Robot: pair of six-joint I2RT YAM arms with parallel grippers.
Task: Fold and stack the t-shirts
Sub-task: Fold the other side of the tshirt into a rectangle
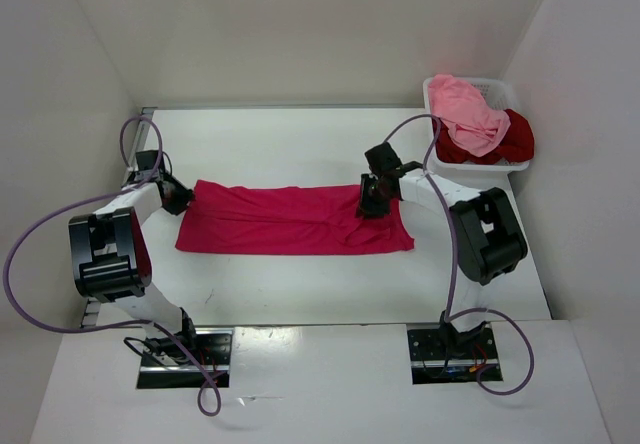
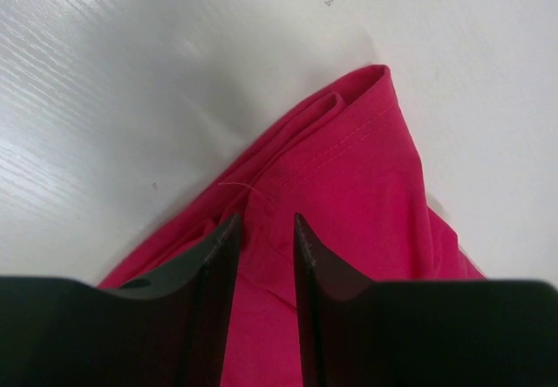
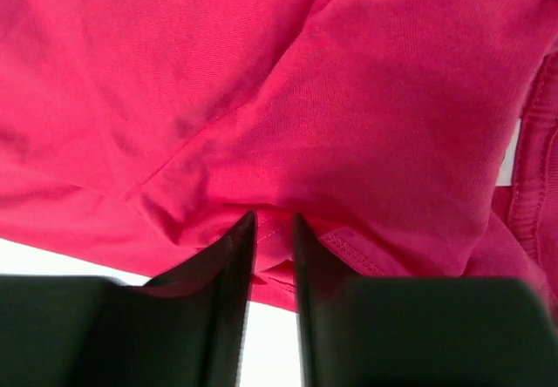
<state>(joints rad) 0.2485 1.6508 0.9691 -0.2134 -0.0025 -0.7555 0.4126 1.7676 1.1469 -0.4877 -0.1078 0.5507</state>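
Observation:
A bright crimson-pink t-shirt (image 1: 290, 222) lies folded into a long band across the middle of the table. My left gripper (image 1: 183, 197) is at its left end. In the left wrist view its jaws (image 2: 264, 220) stand apart just over the cloth (image 2: 366, 169), whose corner rests on the table. My right gripper (image 1: 372, 202) sits on the shirt's right part, near the far edge. In the right wrist view its jaws (image 3: 273, 217) are narrowly apart, with a stitched hem fold of the shirt (image 3: 349, 99) between them. A light pink t-shirt (image 1: 468, 112) and a dark red t-shirt (image 1: 515, 136) lie bundled in the basket.
A white mesh basket (image 1: 497, 88) stands at the back right corner against the wall. White walls close the table in on the left, back and right. Both arm bases are bolted at the near edge.

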